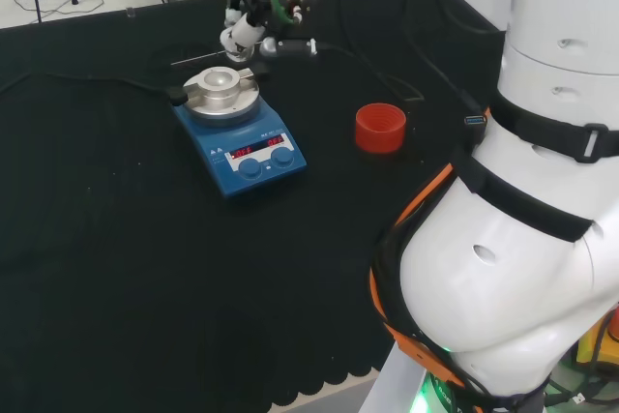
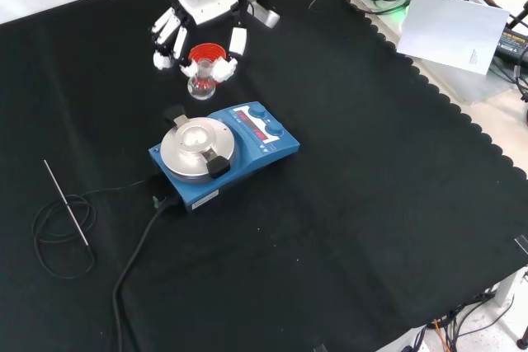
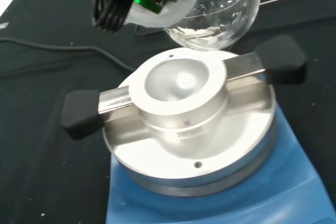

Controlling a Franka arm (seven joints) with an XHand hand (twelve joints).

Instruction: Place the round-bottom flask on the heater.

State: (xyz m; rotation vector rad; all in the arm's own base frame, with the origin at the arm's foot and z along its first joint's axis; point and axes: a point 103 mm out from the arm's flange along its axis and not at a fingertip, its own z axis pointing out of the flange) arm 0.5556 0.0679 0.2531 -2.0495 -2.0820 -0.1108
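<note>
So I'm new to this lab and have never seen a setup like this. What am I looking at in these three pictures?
One white robot arm works at a bench covered in black cloth. One camera looks over the arm, one looks down from the front, one sits at the wrist. The robot hand holds a clear round-bottom flask just above and beside the blue heater, whose metal bowl should receive it. A red ribbed stand and a thin metal rod also lie on the cloth.

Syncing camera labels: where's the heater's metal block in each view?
Head: block upper left of centre, on the blue heater.
Front: block left of centre.
Wrist: block central, below the flask.
Shared landmark: the block's black side handles.
</note>
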